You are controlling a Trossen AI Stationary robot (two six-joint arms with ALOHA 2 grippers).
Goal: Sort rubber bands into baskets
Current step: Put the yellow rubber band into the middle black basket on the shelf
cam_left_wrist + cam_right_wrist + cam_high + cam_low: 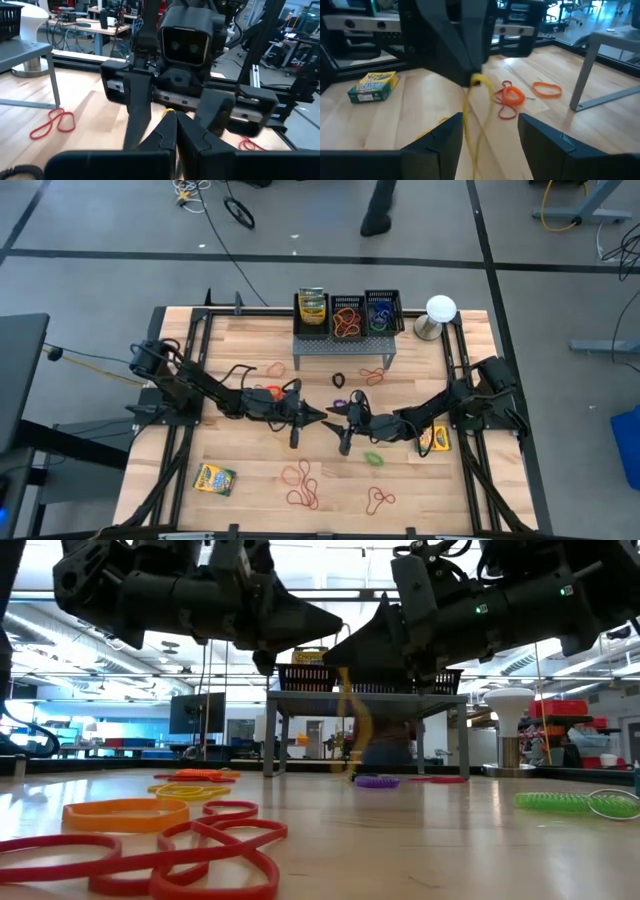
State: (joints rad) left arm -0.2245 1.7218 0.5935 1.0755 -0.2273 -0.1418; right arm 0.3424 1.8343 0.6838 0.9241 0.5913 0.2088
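With our left gripper (pixel 470 75) pinching the yellow rubber band (pixel 470 125), we close the half-open right gripper (pixel 487 132) squarely around its hanging loop.

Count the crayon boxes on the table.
3: one crayon box in the left basket on the grey stand, one near the table's front left, one under the right arm. Others may be hidden.

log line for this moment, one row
left gripper: shut on yellow rubber band, mid-table | right gripper: open, facing it, band hanging between its fingers | baskets: on grey stand
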